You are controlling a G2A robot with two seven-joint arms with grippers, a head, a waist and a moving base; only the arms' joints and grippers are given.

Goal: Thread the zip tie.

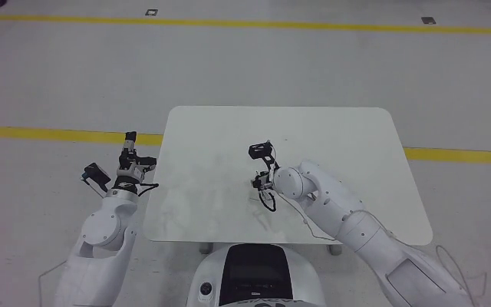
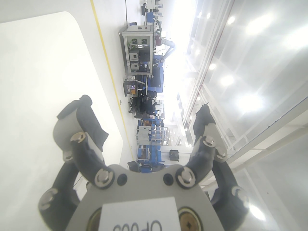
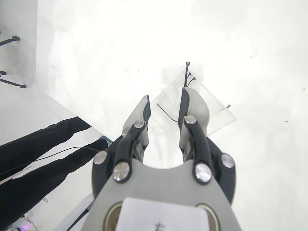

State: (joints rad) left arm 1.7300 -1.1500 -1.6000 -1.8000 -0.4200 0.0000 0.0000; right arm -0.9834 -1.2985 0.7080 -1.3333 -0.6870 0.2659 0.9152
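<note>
The right gripper [image 3: 165, 93] hangs over the middle of the white table [image 1: 337, 138], its fingers partly spread and gripping nothing. The black zip tie [image 3: 186, 73] lies on a clear plate [image 3: 220, 108] on the table, its strap running up to one fingertip; whether they touch cannot be told. The left gripper [image 2: 144, 104] is spread wide and empty beside the table's left edge.

A white table [image 1: 345, 153] stands on grey floor [image 1: 230, 69] crossed by 2 yellow lines [image 1: 230, 23].
</note>
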